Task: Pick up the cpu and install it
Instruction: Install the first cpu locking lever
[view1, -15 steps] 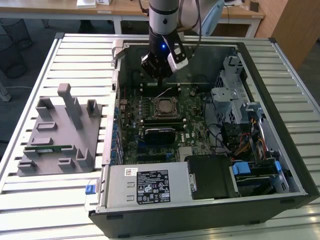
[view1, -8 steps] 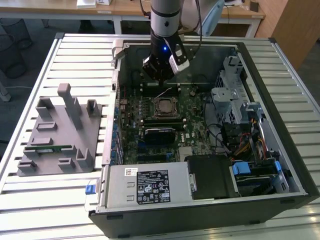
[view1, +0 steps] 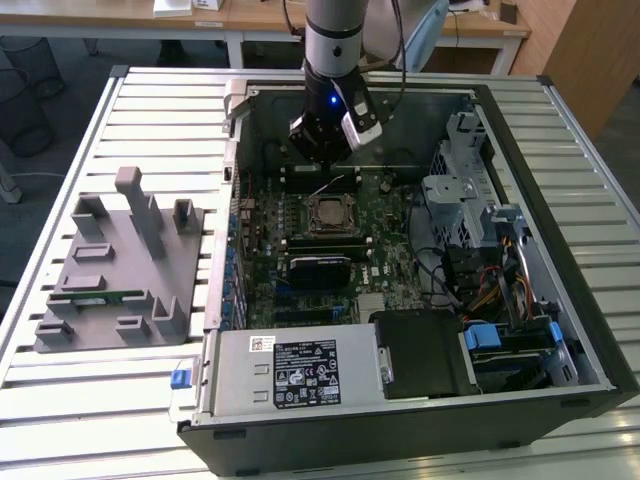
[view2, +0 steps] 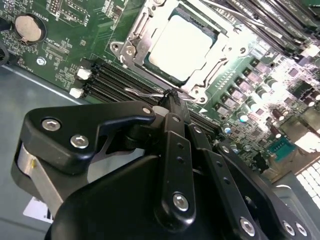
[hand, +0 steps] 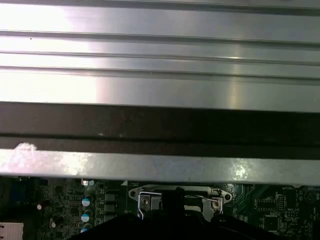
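Jaws look closed together on nothing as our gripper (view2: 172, 97) hovers just beside the socket (view2: 177, 47), where the cpu (view2: 182, 45) already sits; we judge seating done, so latching needs care.

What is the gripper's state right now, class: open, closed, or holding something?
Gripper: closed, holding nothing visible, just off the socket's edge; the cpu sits in the socket.

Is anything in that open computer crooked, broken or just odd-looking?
Nothing stands out. The cpu lies flat and square inside its socket frame on the green motherboard, and the gripper hangs just above it. No loose parts or damage are visible.
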